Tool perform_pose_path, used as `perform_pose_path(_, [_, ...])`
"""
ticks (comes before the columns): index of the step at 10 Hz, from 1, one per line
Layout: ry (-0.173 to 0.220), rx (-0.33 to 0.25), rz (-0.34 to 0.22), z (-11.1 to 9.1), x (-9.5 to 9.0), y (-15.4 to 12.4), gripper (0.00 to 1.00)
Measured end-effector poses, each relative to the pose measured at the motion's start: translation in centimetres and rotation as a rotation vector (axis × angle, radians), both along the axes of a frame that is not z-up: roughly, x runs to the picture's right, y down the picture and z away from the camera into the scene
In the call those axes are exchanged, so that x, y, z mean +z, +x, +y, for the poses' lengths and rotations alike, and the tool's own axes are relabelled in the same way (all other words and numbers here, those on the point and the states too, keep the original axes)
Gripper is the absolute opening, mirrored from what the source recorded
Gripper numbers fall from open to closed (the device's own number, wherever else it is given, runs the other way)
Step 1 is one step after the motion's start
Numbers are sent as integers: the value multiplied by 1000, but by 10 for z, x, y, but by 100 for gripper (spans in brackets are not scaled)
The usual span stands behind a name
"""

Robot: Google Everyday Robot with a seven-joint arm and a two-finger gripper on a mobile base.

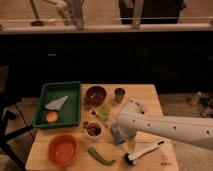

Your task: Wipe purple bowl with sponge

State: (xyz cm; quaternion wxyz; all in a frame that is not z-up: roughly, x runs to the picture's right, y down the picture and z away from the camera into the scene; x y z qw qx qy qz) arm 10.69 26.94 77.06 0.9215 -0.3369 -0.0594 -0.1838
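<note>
Wooden table (150, 96), dark cabinets (100, 57) behind, gripper (123, 126) at sponge (117, 135)

Single raised view, angled down over table (148, 95) (pincer (121, 129) at centre)

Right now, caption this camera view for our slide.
Gripper at the sponge beside the white bowl, purple bowl beyond.
</note>
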Motion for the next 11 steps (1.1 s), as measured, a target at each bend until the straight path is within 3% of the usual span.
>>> perform_pose_path(1, [13, 16, 8, 0, 2, -2, 80])
perform_pose_path(3, [42, 103, 69, -1, 7, -5, 80])
perform_pose_path(6, [39, 250, 169, 0, 15, -5, 80])
perform_pose_path(8, [36, 312, 206, 0, 18, -4, 80])
perform_pose_path(11, [41, 480, 335, 0, 13, 9, 80])
